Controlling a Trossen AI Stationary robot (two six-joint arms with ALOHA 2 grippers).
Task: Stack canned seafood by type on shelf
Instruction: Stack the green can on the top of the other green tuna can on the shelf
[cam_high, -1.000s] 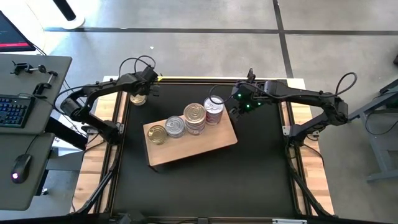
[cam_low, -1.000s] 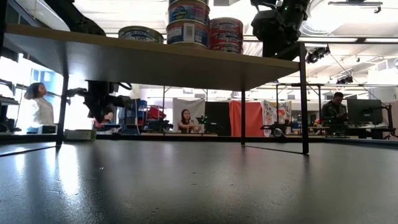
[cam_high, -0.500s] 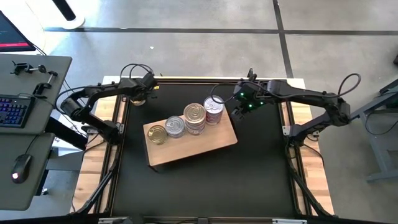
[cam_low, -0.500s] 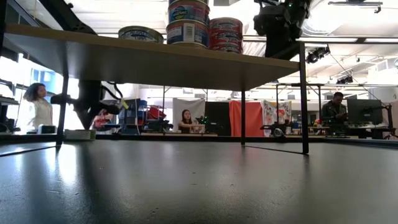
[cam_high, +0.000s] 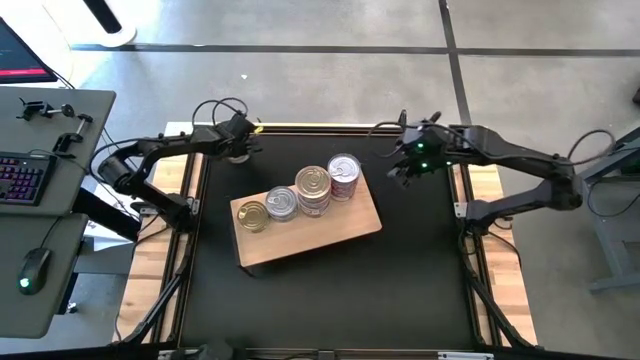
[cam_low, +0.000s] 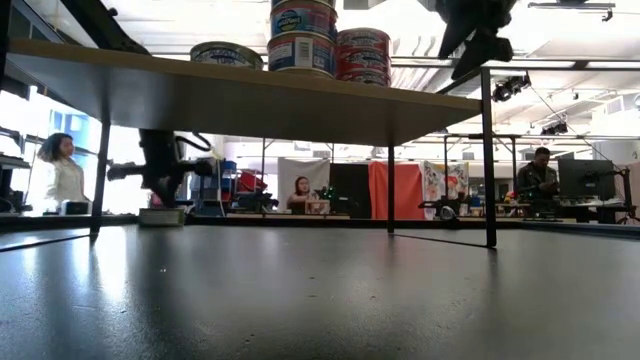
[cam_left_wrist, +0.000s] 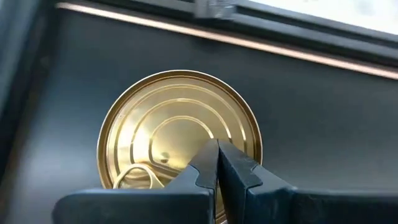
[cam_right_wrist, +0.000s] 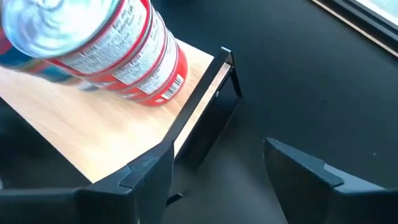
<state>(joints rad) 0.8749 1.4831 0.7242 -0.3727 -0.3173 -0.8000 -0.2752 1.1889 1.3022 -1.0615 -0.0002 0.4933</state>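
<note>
While the high view sets the left gripper (cam_high: 238, 150) at the upper left of the worktop (cam_high: 330, 290), the left wrist view shows what lies beneath it: a gold-topped tin (cam_left_wrist: 179, 144) flat on the black surface, with the fingers (cam_left_wrist: 214, 168) pressed together above its lid, grasping nothing. In the low view that gripper (cam_low: 160, 180) hangs at the left behind the shelf leg (cam_low: 100, 180), just above the same tin (cam_low: 160, 216).

Moving right in the high view, the shelf (cam_high: 330, 232) sits mid-frame at a slant, carrying a row: a gold tin (cam_high: 252, 215), a silver tin (cam_high: 282, 203), a taller stack (cam_high: 313, 187) and the red-labelled stack (cam_high: 343, 175). The low view shows the shelf raised on thin legs.

At the upper right, the right gripper (cam_high: 406, 168) hovers off the shelf's corner. Its wrist view shows the fingers (cam_right_wrist: 305, 168) spread wide and empty, the red-labelled stack (cam_right_wrist: 106, 46) near the shelf edge (cam_right_wrist: 193, 112).
</note>
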